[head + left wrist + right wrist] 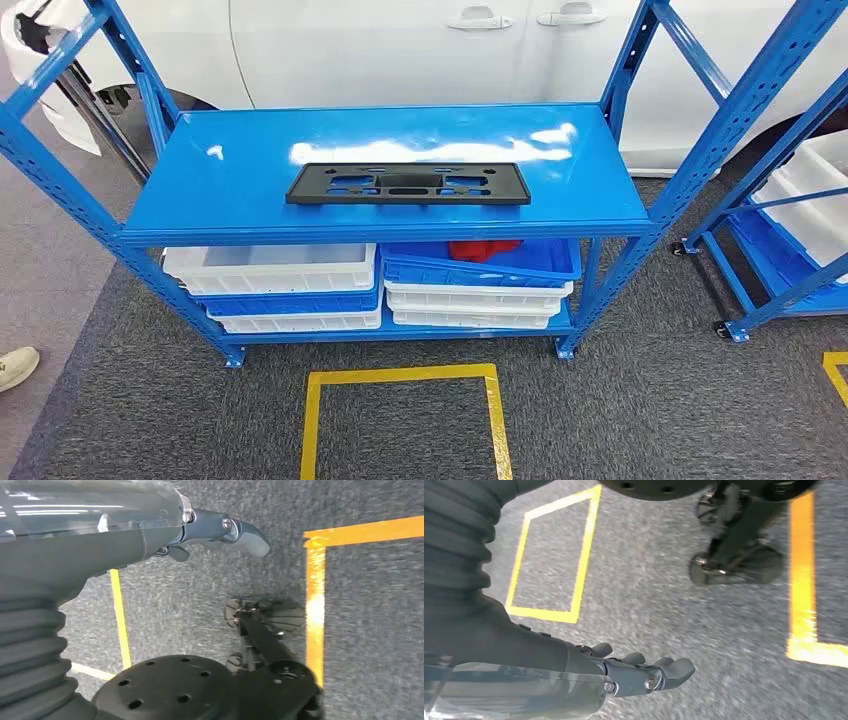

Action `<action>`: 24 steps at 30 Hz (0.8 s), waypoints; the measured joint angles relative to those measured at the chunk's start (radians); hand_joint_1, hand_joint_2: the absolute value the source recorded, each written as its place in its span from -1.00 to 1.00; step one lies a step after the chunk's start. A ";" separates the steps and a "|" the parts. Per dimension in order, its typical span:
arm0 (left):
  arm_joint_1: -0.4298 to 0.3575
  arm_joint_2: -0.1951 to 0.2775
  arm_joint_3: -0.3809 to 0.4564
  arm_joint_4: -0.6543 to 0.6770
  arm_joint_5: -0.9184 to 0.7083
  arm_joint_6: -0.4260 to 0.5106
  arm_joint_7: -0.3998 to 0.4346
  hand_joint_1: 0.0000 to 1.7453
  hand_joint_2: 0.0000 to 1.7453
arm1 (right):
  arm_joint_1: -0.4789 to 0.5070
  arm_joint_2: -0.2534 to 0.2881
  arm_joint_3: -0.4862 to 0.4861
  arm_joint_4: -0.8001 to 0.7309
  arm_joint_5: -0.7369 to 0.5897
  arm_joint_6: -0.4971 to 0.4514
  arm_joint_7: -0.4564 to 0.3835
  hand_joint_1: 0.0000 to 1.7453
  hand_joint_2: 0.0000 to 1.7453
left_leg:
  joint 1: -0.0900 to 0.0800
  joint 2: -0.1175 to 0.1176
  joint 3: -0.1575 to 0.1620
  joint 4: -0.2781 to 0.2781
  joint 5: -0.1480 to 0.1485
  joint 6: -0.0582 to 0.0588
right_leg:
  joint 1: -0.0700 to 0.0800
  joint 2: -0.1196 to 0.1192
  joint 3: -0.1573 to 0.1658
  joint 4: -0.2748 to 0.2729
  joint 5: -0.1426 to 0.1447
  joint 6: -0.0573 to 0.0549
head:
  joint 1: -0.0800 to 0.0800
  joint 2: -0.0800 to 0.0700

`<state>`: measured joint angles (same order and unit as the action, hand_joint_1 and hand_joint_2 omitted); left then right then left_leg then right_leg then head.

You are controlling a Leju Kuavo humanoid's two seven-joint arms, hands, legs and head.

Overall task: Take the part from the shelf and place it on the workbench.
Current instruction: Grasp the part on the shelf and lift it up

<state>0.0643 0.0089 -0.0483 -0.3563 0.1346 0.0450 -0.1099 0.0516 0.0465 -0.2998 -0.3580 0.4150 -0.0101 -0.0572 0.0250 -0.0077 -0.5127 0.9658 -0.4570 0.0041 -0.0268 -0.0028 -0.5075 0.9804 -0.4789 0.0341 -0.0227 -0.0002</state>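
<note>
A flat black plastic part (408, 184) with several cut-outs lies lengthwise on the top board of the blue shelf (200, 200), near its middle. My left hand (220, 532) hangs over grey carpet in the left wrist view, holding nothing, fingers loosely extended. In the right wrist view my right hand (644, 672) likewise hangs above the carpet with nothing in it, fingers apart.
White and blue bins (290, 285) are stacked on the shelf's lower level, one with something red (484, 248) in it. A second blue rack (790, 240) stands at the right. Yellow floor tape (400, 376) marks a square before the shelf. A white car (400, 50) is behind; a shoe (15, 367) at left.
</note>
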 joint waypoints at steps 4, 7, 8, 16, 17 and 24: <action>-0.019 0.001 -0.009 0.011 0.023 0.008 -0.021 -1.00 -1.00 | -0.049 0.015 -0.035 0.000 0.040 0.032 -0.062 -1.00 0.50 | 0.004 0.004 0.018 -0.042 0.024 0.005 | -0.001 0.002 -0.070 0.135 -0.074 0.001 | 0.000 0.000; -0.036 0.002 -0.020 0.026 0.047 0.016 -0.041 -1.00 -1.00 | -0.098 0.033 -0.052 -0.018 0.051 0.080 -0.133 -1.00 1.00 | 0.009 0.004 0.013 -0.033 0.021 -0.002 | -0.011 0.002 -0.145 0.266 -0.103 0.013 | 0.000 0.000; -0.039 0.002 -0.023 0.030 0.053 0.019 -0.047 -1.00 -1.00 | -0.110 0.038 -0.052 -0.035 0.047 0.095 -0.153 -1.00 0.50 | 0.013 0.002 0.013 -0.025 0.016 -0.009 | -0.017 0.002 -0.136 0.241 -0.076 0.020 | 0.000 0.000; -0.060 0.008 -0.032 0.048 0.086 0.035 -0.078 -1.00 -1.00 | -0.174 0.058 0.004 -0.272 -0.032 0.132 -0.248 -1.00 1.00 | 0.030 -0.005 -0.021 0.051 -0.029 -0.069 | -0.021 0.017 -0.073 0.075 -0.001 -0.020 | 0.000 0.000; -0.063 0.008 -0.032 0.050 0.088 0.038 -0.080 -1.00 -1.00 | -0.180 0.058 0.017 -0.306 -0.036 0.126 -0.258 -1.00 1.00 | 0.031 -0.002 -0.033 0.079 -0.046 -0.069 | -0.019 0.016 -0.073 0.073 0.000 -0.027 | 0.000 0.000; -0.080 0.008 -0.041 0.064 0.103 0.047 -0.098 -1.00 -1.00 | -0.216 0.059 0.131 -0.538 -0.053 0.052 -0.324 -1.00 1.00 | 0.002 0.002 -0.152 0.278 -0.082 -0.028 | 0.008 0.009 -0.070 0.070 0.000 -0.046 | -0.001 0.000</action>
<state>-0.0153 0.0172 -0.0894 -0.2920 0.2376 0.0918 -0.2081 -0.1648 0.1057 -0.1692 -0.8964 0.3617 0.0418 -0.3817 0.0271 -0.0061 -0.6645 1.2441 -0.5389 -0.0238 -0.0187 0.0067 -0.5775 1.0503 -0.4791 -0.0120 -0.0233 -0.0004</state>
